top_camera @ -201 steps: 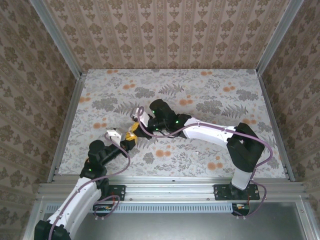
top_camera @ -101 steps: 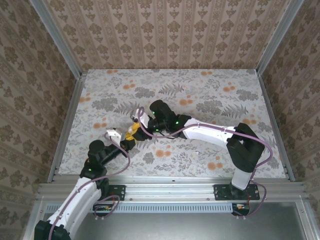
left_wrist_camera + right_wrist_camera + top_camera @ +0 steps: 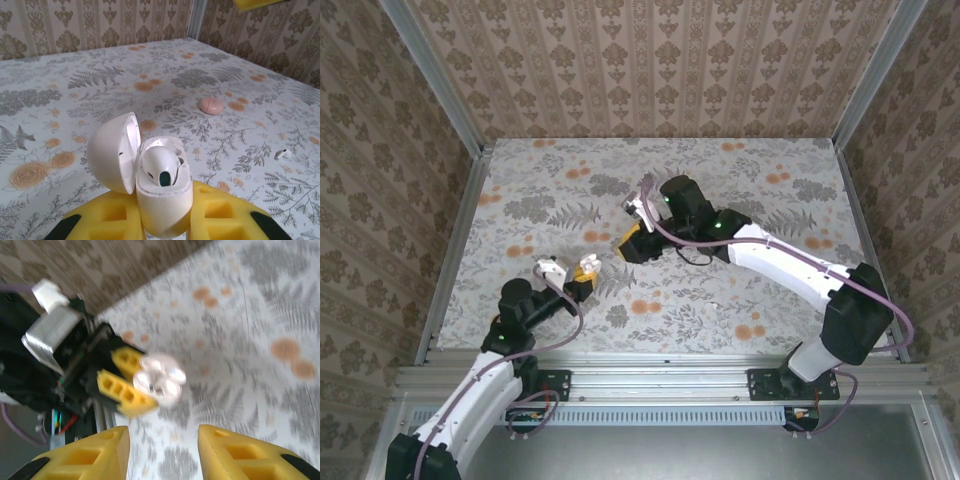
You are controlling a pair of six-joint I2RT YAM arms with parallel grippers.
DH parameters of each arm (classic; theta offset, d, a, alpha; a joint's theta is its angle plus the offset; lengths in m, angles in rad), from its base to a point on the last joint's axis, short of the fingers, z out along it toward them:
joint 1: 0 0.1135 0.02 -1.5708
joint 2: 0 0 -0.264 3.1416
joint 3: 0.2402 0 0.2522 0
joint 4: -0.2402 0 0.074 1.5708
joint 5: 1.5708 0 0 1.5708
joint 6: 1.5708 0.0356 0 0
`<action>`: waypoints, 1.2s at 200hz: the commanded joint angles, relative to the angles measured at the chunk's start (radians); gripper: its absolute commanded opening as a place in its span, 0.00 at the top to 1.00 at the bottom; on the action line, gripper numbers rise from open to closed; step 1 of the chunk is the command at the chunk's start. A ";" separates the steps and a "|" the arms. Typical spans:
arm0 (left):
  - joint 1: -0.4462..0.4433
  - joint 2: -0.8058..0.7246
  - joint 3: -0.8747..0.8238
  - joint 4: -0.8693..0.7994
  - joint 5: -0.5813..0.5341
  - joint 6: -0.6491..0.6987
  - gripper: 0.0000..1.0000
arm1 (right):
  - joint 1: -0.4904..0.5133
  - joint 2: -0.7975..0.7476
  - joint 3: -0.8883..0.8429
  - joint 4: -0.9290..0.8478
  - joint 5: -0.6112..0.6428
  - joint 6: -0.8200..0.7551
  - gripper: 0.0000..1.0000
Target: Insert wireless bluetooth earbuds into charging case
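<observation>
Your right gripper [image 3: 632,243] has backed off from the left gripper [image 3: 584,275], which it was almost touching a second ago, and now hangs well apart from it. Its jaws have come partly apart, and nothing sits between them. Your left gripper has not shifted. Its fingers are closed tight on the lower body of the case [image 3: 162,200], which stands upright just above the pads with its lid [image 3: 112,152] swung open to the side. One bud, the seated bud [image 3: 159,165], already rests in its well, so I judge the job half done. The loose bud [image 3: 283,154] lies on the table [image 3: 75,75] ahead of the left gripper and off to its right, well apart from it. A pink disc [image 3: 210,105] lies farther ahead. Expect the loose bud to be very light, hard and glossy, so it will likely squirt out of the pads if you pinch it off-centre. Come down low over it and close across its rounded body, or along the stem if you can see which way it lies; from here it is too small to tell. The case looks like a light, smooth shell, and its open lid is the weak part. Keep the hold on the lower body, which leaves the empty well clear, and press the bud in gently, not hard.
</observation>
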 commanded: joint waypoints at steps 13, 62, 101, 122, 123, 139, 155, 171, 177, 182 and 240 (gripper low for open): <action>-0.010 0.048 0.062 0.016 0.028 0.039 1.00 | -0.067 0.003 0.038 -0.519 0.194 0.006 0.58; -0.019 0.059 0.084 -0.011 0.012 0.047 1.00 | -0.203 0.095 -0.047 -0.767 0.328 0.153 0.57; -0.027 0.051 0.090 -0.028 0.007 0.045 1.00 | -0.239 0.130 -0.122 -0.772 0.344 0.277 0.52; -0.032 0.040 0.090 -0.036 -0.006 0.045 1.00 | -0.239 0.118 -0.175 -0.764 0.343 0.366 0.52; -0.032 0.039 0.090 -0.036 -0.007 0.045 1.00 | -0.238 0.116 -0.179 -0.762 0.342 0.371 0.52; -0.032 0.032 0.092 -0.040 -0.016 0.044 1.00 | -0.241 0.082 -0.242 -0.704 0.327 0.450 0.50; -0.032 0.029 0.095 -0.046 -0.016 0.043 1.00 | -0.242 0.066 -0.289 -0.651 0.306 0.524 0.50; -0.034 0.027 0.099 -0.054 -0.017 0.042 1.00 | -0.242 0.063 -0.324 -0.612 0.292 0.586 0.50; -0.034 0.029 0.098 -0.053 -0.017 0.042 1.00 | -0.242 0.064 -0.336 -0.599 0.283 0.600 0.50; -0.034 0.028 0.099 -0.054 -0.016 0.041 1.00 | -0.241 0.064 -0.345 -0.585 0.274 0.608 0.50; -0.035 0.025 0.094 -0.054 -0.018 0.042 1.00 | -0.240 0.081 -0.394 -0.478 0.210 0.654 0.55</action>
